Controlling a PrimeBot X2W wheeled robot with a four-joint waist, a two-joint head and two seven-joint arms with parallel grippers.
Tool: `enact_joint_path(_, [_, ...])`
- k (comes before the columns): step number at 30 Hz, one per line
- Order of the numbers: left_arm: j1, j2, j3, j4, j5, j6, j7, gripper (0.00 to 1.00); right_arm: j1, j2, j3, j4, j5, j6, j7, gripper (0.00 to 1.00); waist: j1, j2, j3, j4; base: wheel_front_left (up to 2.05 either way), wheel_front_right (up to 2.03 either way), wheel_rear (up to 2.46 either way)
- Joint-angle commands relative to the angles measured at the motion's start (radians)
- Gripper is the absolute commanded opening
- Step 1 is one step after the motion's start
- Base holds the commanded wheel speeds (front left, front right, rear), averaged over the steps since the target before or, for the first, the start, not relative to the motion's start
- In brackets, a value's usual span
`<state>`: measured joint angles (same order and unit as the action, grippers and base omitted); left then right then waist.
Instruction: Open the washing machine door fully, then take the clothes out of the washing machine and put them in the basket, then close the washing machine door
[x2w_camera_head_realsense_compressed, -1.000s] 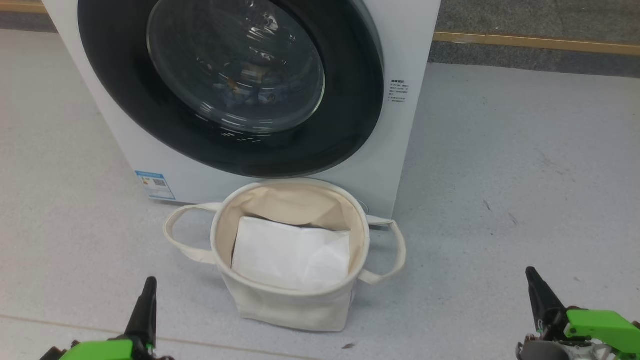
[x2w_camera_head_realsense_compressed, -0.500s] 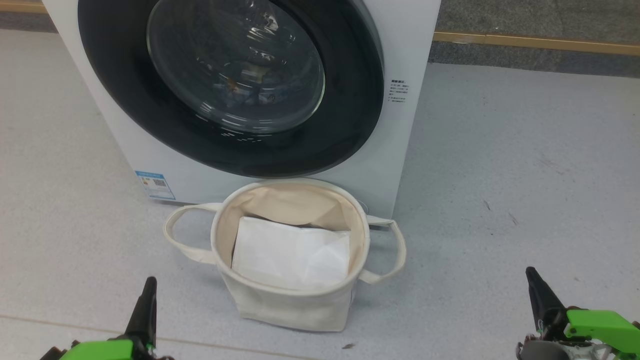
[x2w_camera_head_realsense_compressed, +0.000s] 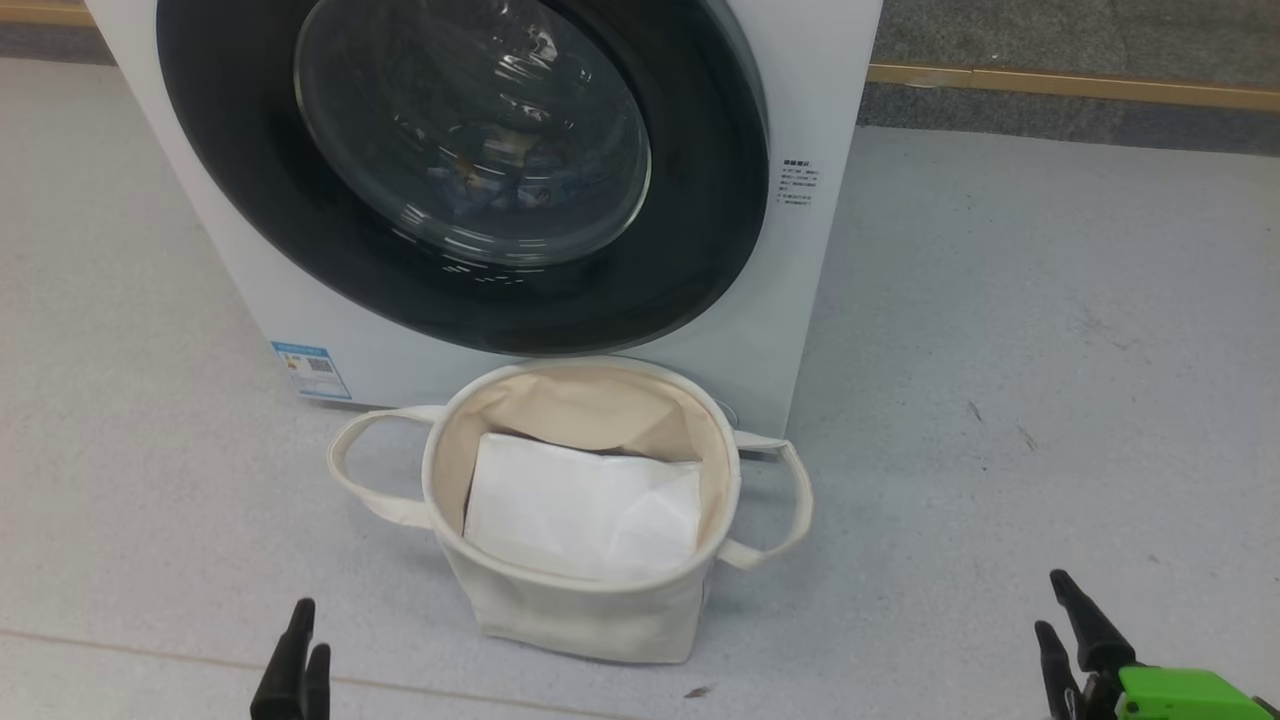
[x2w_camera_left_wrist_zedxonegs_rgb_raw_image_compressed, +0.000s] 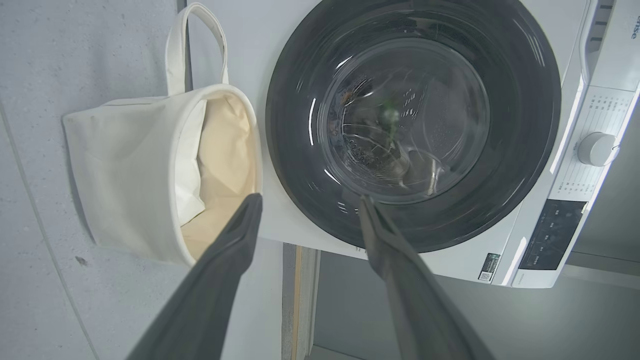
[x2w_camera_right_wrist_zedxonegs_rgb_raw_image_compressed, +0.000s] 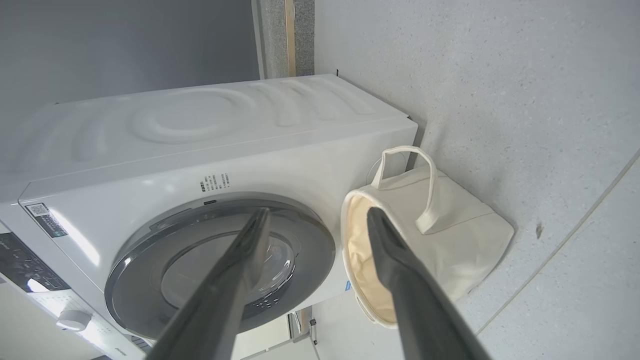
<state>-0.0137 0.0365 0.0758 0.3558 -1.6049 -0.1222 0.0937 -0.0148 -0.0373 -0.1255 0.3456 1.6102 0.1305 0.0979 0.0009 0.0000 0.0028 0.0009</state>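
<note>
The door (x2w_camera_head_realsense_compressed: 230, 200) is shut flat against the washer (x2w_camera_head_realsense_compressed: 820, 100), so the first step of the task is not yet begun. Through the glass bowl something lies low in the drum, with a spot of orange-brown on it, most likely the clothes (x2w_camera_head_realsense_compressed: 490, 170), but reflections make them too dim to be sure. The basket (x2w_camera_head_realsense_compressed: 430, 470) stands on the floor (x2w_camera_head_realsense_compressed: 1000, 350) just in front of the washer, right below the door, mouth up. That spot looks chosen so a garment pulled from the drum has only a short drop. A white folded sheet (x2w_camera_head_realsense_compressed: 580, 510) already lies flat inside it. Its rim sits under the door's lower edge, so I judge the door should swing clear above it. The left gripper (x2w_camera_head_realsense_compressed: 311, 627) and the right gripper (x2w_camera_head_realsense_compressed: 1049, 600) sit low on either side of the basket, well apart from the washer. Both wrist views show the fingers spread wide and holding nothing, pointed toward the door as if ready to reach for it. Which side carries the latch I cannot tell from here, and the next move depends on finding it.
</note>
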Motion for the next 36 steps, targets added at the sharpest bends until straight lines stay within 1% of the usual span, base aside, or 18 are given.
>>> enact_joint_path(1, [-0.047, 0.005, 0.002, -0.035, 0.006, -0.001, -0.010, 1.00, -0.046, -0.003, 0.005, -0.036, -0.009, 0.000, -0.014, 1.00, 0.0013, 0.0000, -0.001, 0.000, 0.00, 0.00, 0.00])
enact_joint_path(6, [-0.051, 0.005, 0.005, -0.039, 0.012, -0.001, -0.022, 1.00, -0.054, -0.003, 0.008, -0.045, -0.017, 0.000, -0.025, 1.00, -0.0007, 0.0000, 0.000, 0.001, 0.00, 0.00, 0.00])
enact_joint_path(11, [-0.058, 0.006, 0.012, -0.049, 0.034, -0.002, -0.036, 1.00, -0.066, -0.003, 0.011, -0.057, -0.042, 0.000, -0.040, 1.00, -0.0009, 0.0000, 0.001, 0.002, 0.00, 0.00, 0.00])
enact_joint_path(15, [-0.064, 0.006, 0.023, -0.066, 0.073, -0.002, -0.048, 1.00, -0.076, -0.004, 0.012, -0.067, -0.071, 0.000, -0.052, 1.00, -0.0009, 0.0000, 0.002, 0.003, 0.00, 0.00, 0.00])
enact_joint_path(21, [-0.072, 0.006, 0.038, -0.110, 0.172, -0.002, -0.065, 1.00, -0.097, -0.004, 0.019, -0.089, -0.145, 0.000, -0.069, 1.00, -0.0009, 0.0000, 0.003, 0.005, 0.00, 0.00, 0.00])
enact_joint_path(29, [-0.086, 0.007, 0.040, -0.197, 0.344, 0.000, -0.089, 1.00, -0.129, -0.005, 0.037, -0.128, -0.294, 0.000, -0.093, 1.00, -0.0009, 0.0000, 0.004, 0.006, 0.00, 0.00, 0.00])
enact_joint_path(36, [-0.090, 0.008, 0.023, -0.261, 0.472, 0.007, -0.109, 1.00, -0.151, -0.012, 0.073, -0.154, -0.417, 0.000, -0.113, 1.00, -0.0009, 0.0000, 0.002, 0.010, 0.00, 0.00, 0.00])
